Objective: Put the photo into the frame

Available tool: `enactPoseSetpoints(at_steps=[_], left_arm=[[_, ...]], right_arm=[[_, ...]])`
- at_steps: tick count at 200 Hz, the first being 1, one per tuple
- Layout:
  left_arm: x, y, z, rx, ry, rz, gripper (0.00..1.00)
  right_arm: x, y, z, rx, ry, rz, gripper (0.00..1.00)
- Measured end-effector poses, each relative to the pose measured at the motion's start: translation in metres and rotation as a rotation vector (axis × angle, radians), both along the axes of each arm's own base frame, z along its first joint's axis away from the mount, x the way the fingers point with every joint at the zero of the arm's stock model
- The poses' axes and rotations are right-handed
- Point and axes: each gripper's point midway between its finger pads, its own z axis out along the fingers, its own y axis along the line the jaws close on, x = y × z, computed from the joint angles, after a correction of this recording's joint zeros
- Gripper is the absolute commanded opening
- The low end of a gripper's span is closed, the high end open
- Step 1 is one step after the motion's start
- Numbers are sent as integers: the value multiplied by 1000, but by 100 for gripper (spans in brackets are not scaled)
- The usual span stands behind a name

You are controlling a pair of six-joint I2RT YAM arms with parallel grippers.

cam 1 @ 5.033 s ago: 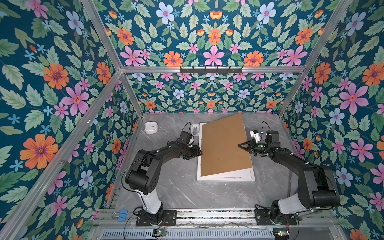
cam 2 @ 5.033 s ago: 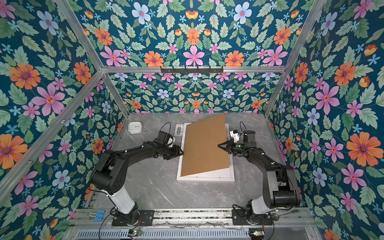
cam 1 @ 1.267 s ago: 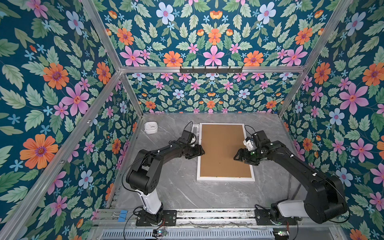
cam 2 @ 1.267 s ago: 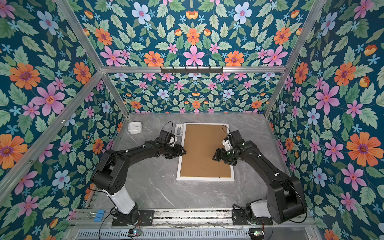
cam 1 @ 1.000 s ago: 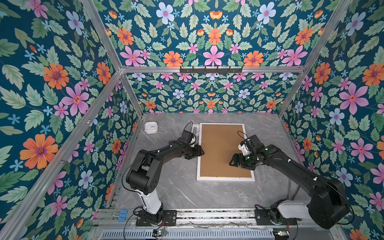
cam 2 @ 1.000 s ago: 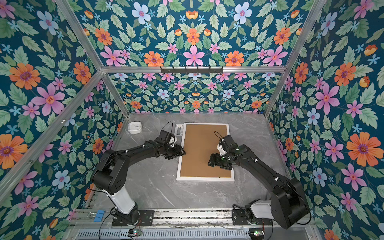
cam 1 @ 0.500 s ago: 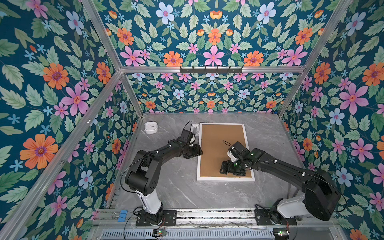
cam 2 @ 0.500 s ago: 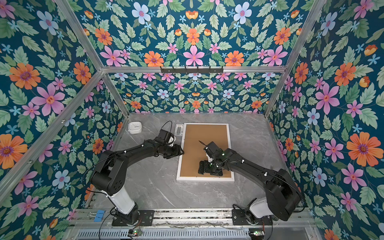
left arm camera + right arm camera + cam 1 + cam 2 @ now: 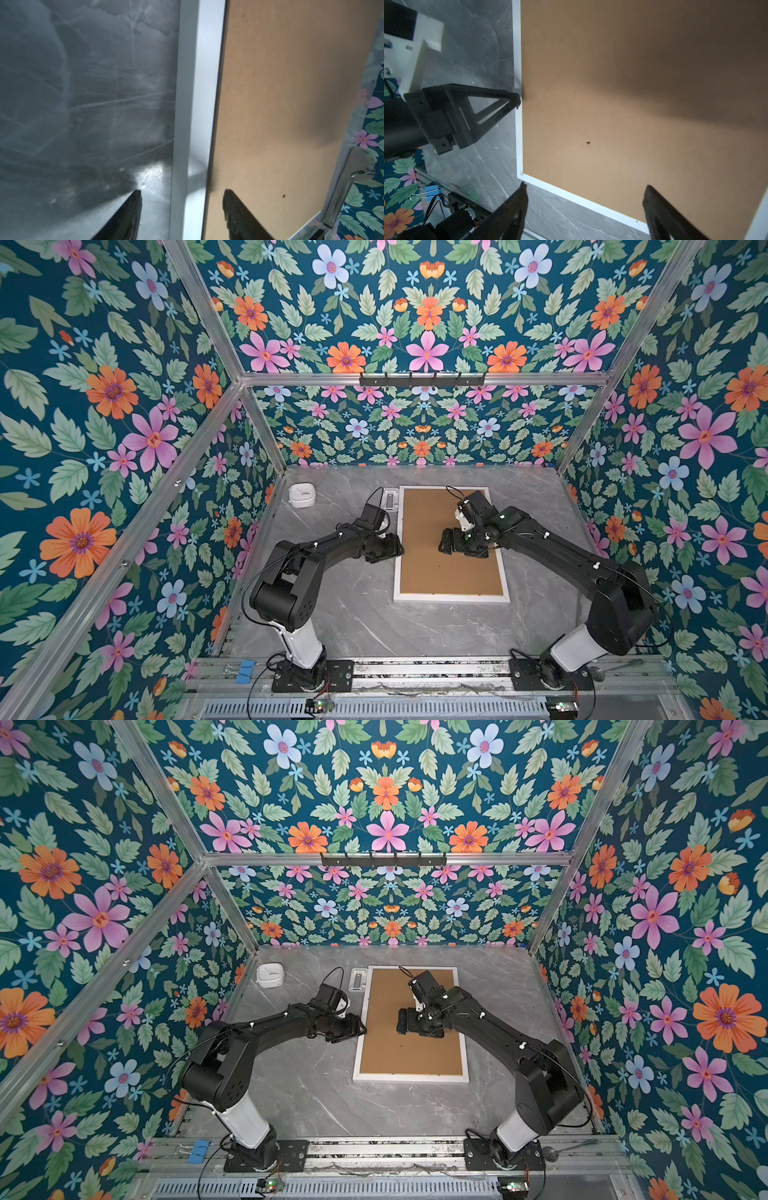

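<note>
frame [image 9: 451,598]: flat, back up, brown board [image 9: 440,572] seated inside.
photo: hidden, prob. under board.
L gripper [image 9: 182,192]: apart, astride frame's side rim — prob. steadying.
R gripper [image 9: 585,185]: apart, empty, over frame's middle — prob. to press the board.

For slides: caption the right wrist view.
Open right tool above brown rectangular backing board in white picture frame; left tool at rim.

Inside a robotics lab test cell: two black jointed robot arms [image 9: 328,543] bolted to a metal base rail [image 9: 428,672], enclosed by silver aluminium struts [image 9: 291,379] and floral-print wall panels [image 9: 104,406] around a grey marble-look counter [image 9: 353,626].
</note>
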Motion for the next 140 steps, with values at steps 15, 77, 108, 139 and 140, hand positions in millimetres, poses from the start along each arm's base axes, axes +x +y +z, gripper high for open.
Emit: enactPoseSetpoints(at_steps=[15,77,108,139,140], left_arm=[[0,-1,-3,1,2,-2,65],[6,-3,-10,15,0,0,63],[7,-1,-12,27,-2,6,60],[8,-2,-12,29,-4,7,58],[8,-2,-12,29,-4,7,58]], right_arm=[[3,-6,1,-5,0,-9,87],[22,-22,3,4,-2,-46,86],[45,-20,4,14,-11,-48,86],[67,-17,2,20,-11,-44,86],[67,-16,2,21,-12,-43,86]])
